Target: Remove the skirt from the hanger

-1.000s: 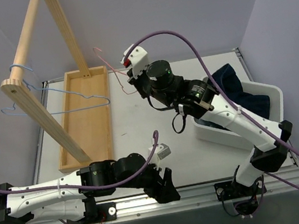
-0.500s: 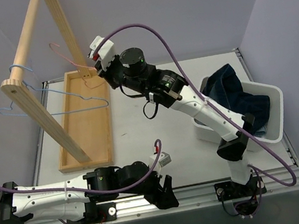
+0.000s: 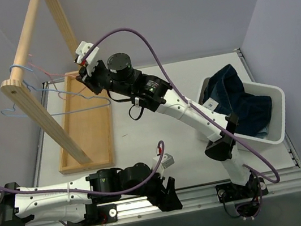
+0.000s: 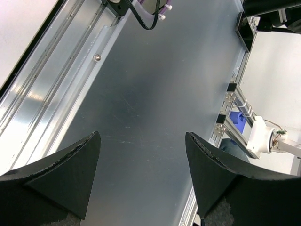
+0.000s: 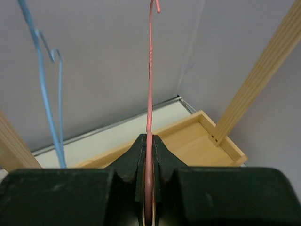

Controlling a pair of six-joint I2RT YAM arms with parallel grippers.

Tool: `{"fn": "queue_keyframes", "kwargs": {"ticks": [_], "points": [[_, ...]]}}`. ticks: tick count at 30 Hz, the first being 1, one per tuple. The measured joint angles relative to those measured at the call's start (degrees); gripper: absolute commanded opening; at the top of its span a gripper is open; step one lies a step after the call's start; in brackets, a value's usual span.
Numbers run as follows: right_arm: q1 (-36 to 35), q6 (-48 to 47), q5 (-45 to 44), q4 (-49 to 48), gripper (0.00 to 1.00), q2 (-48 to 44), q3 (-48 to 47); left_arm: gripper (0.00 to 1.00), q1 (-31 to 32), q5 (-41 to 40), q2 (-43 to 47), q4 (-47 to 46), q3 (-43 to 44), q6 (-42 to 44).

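Note:
The dark blue skirt [image 3: 238, 98] lies bunched in the white bin [image 3: 274, 106] at the right, off any hanger. My right gripper [image 3: 85, 71] reaches far left to the wooden rack and is shut on a bare pink wire hanger [image 3: 39, 69]. In the right wrist view the pink hanger [image 5: 150, 70] runs straight up from the closed gripper [image 5: 148, 141]. Its hook is close to the rack's pole [image 3: 26, 35]. My left gripper [image 3: 166, 193] is open and empty, low over the front metal rail [image 4: 141, 155].
A blue wire hanger [image 3: 62, 95] hangs from the pole, just left of the pink one [image 5: 44, 84]. The rack's wooden tray base [image 3: 86, 123] lies below. A slanted wooden post [image 5: 263, 70] stands behind my right gripper.
My right arm has swung left from the table's middle to the rack pole, carrying the pink hanger. The left arm has hardly moved.

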State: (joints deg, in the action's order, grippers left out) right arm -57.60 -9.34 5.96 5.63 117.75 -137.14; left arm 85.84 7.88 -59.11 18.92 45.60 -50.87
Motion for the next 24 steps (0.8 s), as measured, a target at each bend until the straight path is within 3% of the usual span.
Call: {"fn": "queue_keyframes", "kwargs": {"ticks": [14,24], "points": [[-1.3,6.0,2.5,-13.3,0.0,0.3,-1.9,0.81,0.0,0.4,-0.1,-1.6,-0.3,-1.0],[-1.3,6.4,2.1,-16.2,0.0,-5.8,7.5,0.81,0.0,0.4,-0.1,-1.6,-0.3,-1.0]]}}
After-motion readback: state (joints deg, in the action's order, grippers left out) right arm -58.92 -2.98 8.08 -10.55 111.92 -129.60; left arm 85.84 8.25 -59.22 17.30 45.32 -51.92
